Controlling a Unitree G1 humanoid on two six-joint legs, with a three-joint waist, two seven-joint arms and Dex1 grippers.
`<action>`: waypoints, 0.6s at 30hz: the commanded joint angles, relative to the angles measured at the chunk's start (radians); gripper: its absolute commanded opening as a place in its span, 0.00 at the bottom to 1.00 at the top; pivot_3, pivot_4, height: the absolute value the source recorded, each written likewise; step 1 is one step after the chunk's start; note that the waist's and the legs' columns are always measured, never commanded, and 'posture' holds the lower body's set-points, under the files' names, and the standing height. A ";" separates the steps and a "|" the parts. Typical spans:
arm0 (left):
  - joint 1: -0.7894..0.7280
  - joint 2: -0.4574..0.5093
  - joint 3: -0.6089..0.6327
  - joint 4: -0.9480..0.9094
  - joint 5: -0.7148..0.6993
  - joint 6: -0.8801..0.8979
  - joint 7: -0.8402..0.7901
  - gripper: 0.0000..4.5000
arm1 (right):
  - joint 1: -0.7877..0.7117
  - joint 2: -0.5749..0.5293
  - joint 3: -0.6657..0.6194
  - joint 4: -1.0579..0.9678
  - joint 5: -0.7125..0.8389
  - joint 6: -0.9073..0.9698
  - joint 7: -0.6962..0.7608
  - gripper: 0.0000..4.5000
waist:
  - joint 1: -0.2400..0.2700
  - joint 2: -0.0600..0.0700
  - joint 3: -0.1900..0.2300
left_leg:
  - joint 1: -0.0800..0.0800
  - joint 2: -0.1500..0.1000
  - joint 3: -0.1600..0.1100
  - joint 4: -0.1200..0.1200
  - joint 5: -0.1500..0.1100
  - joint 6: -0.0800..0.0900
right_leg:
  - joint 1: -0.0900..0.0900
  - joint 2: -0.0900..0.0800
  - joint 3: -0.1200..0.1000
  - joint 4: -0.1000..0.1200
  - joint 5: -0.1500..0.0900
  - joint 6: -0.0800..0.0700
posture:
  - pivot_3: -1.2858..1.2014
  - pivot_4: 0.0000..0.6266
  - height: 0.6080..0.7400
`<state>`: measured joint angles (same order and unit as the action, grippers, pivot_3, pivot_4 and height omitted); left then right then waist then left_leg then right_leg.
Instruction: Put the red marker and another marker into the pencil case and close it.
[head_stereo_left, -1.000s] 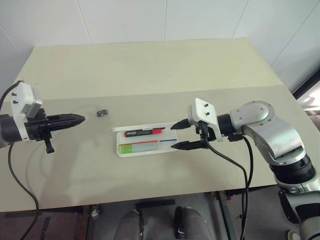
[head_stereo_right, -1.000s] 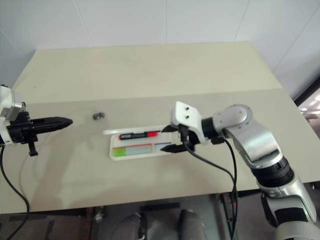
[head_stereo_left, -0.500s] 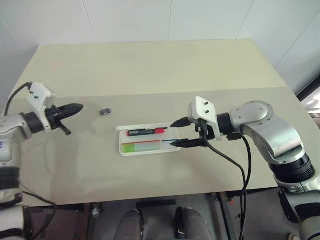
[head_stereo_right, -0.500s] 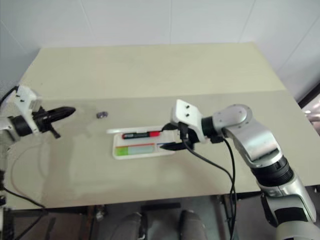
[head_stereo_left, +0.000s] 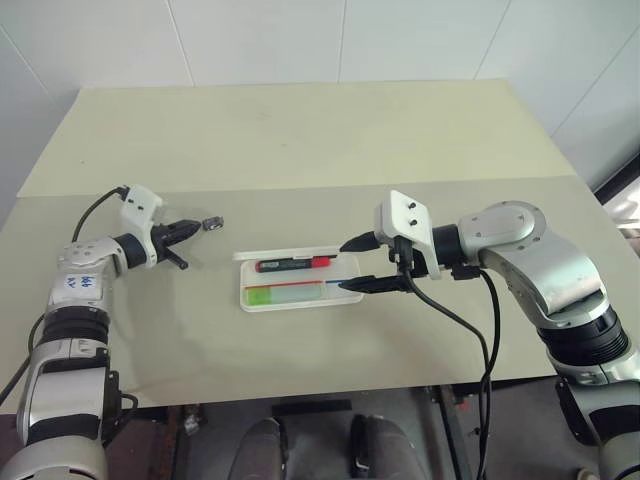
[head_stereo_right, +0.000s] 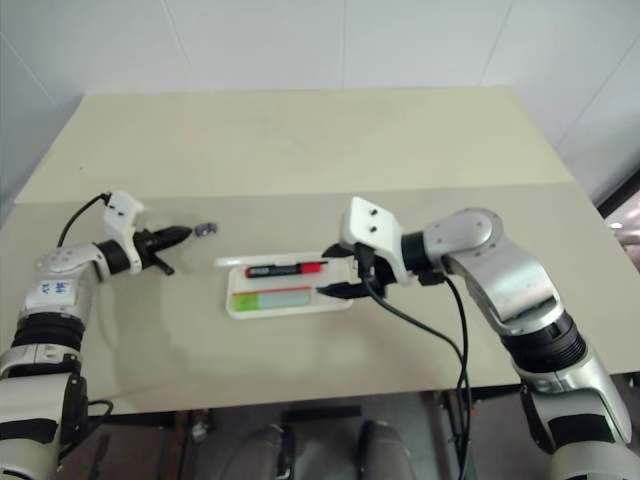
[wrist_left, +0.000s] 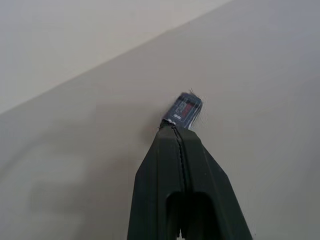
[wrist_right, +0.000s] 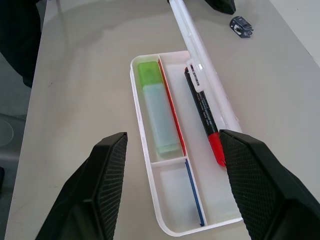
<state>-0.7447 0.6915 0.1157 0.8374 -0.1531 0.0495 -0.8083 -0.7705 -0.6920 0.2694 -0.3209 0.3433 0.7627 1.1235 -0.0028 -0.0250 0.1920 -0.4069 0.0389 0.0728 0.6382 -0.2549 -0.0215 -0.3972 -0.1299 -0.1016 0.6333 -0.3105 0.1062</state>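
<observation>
**Desk:** Where do you stand, operator?

**Caption:** Your case (head_stereo_left: 298, 283) lies open mid-table, its lid (wrist_right: 197, 55) raised along the far edge. The red marker (wrist_right: 204, 116) lies in the compartment beside the lid; the green marker (wrist_right: 156, 114) lies in the one next to it. Both appear to be inside, so closing looks like the step left. Your right gripper (head_stereo_left: 362, 264) hangs at the case's right end, fingers spread wide and holding nothing. Your left gripper (head_stereo_left: 190, 230) is pinched shut, empty, its tip just beside a small dark clip (head_stereo_left: 211, 223) lying just off the case's far-left corner.

**Desk:** What could spoil it from here?

**Caption:** Three things, in my judgement. The left tip may nudge the clip and send it skidding, a distraction from the task. The red marker's tip seems to lie close under the lid's edge; if it rides up, the lid could jam on it. And the case is light: press the lid from one side without bracing and you may slide or flip it, spilling both markers.
</observation>
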 joint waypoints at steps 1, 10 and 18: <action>-0.037 0.005 0.007 0.046 0.029 -0.073 0.040 0.00 | -0.014 -0.012 -0.004 -0.029 -0.004 -0.024 -0.002 0.69 | 0.000 0.000 0.000 | 0.000 0.000 0.000 0.000 0.000 0.000 | 0.000 0.000 0.000 0.000 0.000 0.000 | 0.52 0.24 1.00; -0.071 -0.010 0.010 0.174 0.067 -0.179 0.119 0.00 | -0.008 -0.015 0.007 -0.029 -0.009 -0.036 -0.001 0.69 | 0.001 0.000 0.000 | 0.000 0.000 0.000 0.001 -0.001 0.000 | 0.000 0.000 0.000 0.001 0.000 0.000 | 0.52 0.24 1.00; -0.084 -0.040 0.009 0.234 0.072 -0.207 0.134 0.00 | -0.010 -0.014 0.017 -0.019 -0.020 -0.048 0.002 0.69 | 0.001 0.000 0.000 | 0.000 0.000 0.000 0.003 -0.001 0.001 | 0.000 0.000 0.000 0.002 0.000 0.000 | 0.52 0.24 1.00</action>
<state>-0.8114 0.6536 0.1170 1.0615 -0.0869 -0.1382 -0.6802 -0.7703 -0.6965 0.2904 -0.3193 0.3306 0.7377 1.1235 -0.0020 -0.0254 0.1920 -0.4071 0.0390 0.0728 0.6415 -0.2562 -0.0208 -0.3971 -0.1301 -0.1017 0.6353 -0.3105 0.1063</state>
